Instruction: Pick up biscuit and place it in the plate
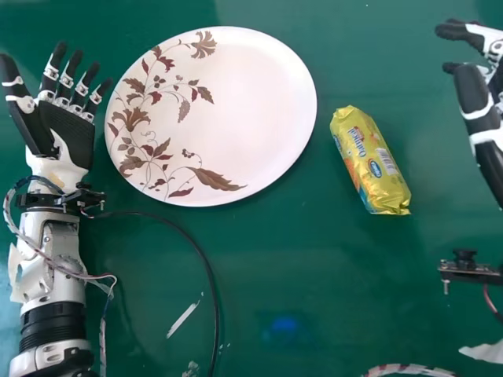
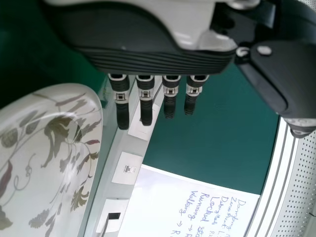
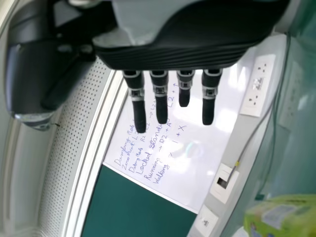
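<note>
Across the head view, a glossy green tabletop point(image 1: 267, 275). In both wrist views, past straight fingers, a dark green board point(image 2: 212, 143) and, edge to edge with it, a whiteboard point(image 3: 173, 168) with lines of blue handwriting. On the tabletop, a broad, round white plate point(image 1: 244, 102), painted down one side with brown leaves and blossoms; pale surface facing up, biscuit outside the rim. Seen close up in the left wrist view, part of the same leafy rim, near the left hand.

At the left of the head view, beside the plate, the left hand point(image 1: 67, 129), open, with fingers extended and thumb spread wide. At the right edge, partly cut off, the right hand point(image 1: 474, 94), likewise open, with fingers straight in the right wrist view and thumb well apart from them.

Between plate and right hand, lying flat and slanted, a yellow biscuit packet point(image 1: 369, 161); near the rim, and apart from the fingers of both hands. Blurred in the right wrist view, a yellow-green wrapper point(image 3: 284, 217), probably the same packet. Smaller again, in both wrist views, white wall sockets point(image 3: 258, 85) in a pale strip.
</note>
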